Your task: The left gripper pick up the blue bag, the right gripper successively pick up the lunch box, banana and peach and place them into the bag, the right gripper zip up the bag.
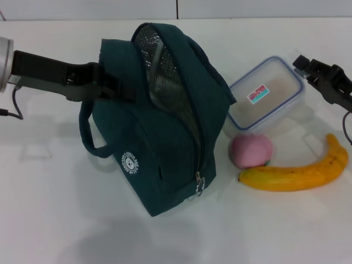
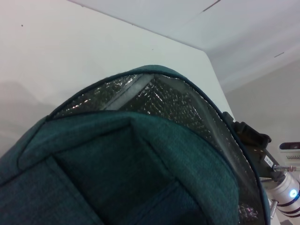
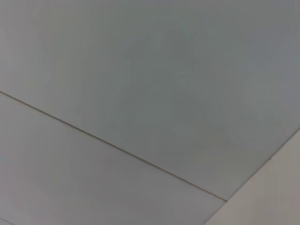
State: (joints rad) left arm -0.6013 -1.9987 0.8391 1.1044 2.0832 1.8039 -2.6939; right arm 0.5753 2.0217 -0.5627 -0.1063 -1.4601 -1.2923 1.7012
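- one blue bag (image 1: 159, 137), unzipped, foil lining showing — left gripper (image 1: 118, 85) clamped on its upper left edge.
- one lunch box (image 1: 267, 99), one peach (image 1: 251, 150), one banana (image 1: 300, 171) on the table (image 1: 55, 220) right of the bag.
- right gripper (image 1: 308, 66) just beside the box's far right corner; can't tell its finger state.

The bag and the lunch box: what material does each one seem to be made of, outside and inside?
The bag looks like dark teal woven fabric, matte, with a visible weave in the left wrist view. Its lining seems to be silver foil, shiny and quilted. The zipper pull looks like metal. The lunch box appears to be clear plastic, glossy, with a blue rim.
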